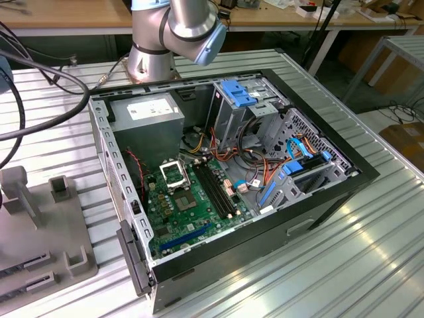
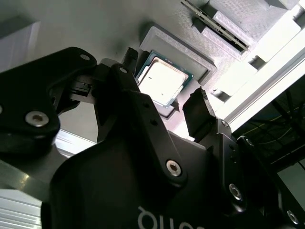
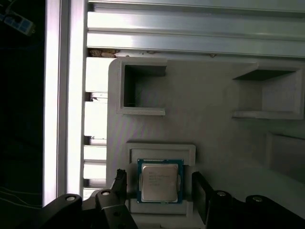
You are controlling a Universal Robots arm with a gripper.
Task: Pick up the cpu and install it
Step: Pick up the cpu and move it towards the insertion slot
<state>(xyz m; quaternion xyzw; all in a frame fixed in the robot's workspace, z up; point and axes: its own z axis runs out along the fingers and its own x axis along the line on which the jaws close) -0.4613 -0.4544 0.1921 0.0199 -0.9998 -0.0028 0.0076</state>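
First wrist view: cpu (image 3: 160, 180) thin pale silvery sq w/ teal rim, tool (image 3: 160, 187) released, straddling it.

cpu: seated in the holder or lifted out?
Seated. The cpu lies flat in the grey holder recess; the open gripper straddles it.

The exterior view looks down at a slant from the near side onto the open computer case (image 1: 252, 248) on the ribbed table (image 1: 371, 252), with the arm's base (image 1: 151, 59) at the far edge. Both wrist views sit close behind the gripper (image 3: 159, 191) and face the cpu (image 3: 160, 180) in its grey holder (image 3: 200, 109), which both views share.
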